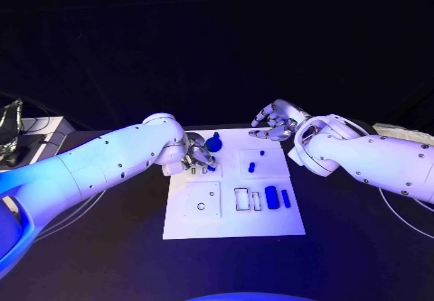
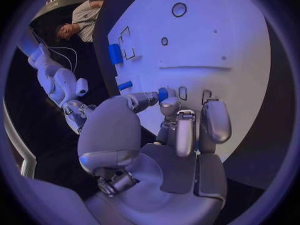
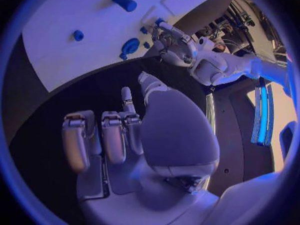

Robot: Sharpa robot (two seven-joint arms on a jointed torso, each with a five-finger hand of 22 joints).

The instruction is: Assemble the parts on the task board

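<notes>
Head view: left robot hand [image 1: 197,157] bent down over the white task board's [image 1: 233,222] far left corner, beside a round blue part [image 1: 213,144]. Right robot hand [image 1: 274,121] hovers past the far edge, fingers curled, empty.
Left wrist view: fingertips [image 2: 164,96] pinch a small blue part [image 2: 162,93] against the board.
Right wrist view: fingers loosely curled over the black tabletop [image 3: 75,92]; a smooth blue cylinder [image 3: 124,1] lies on the board.

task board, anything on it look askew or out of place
Nothing stands out. The task board lies flat and square on the table, the blue parts sit tidily on it, and the left hand pinches one small blue part in its fingers.
</notes>
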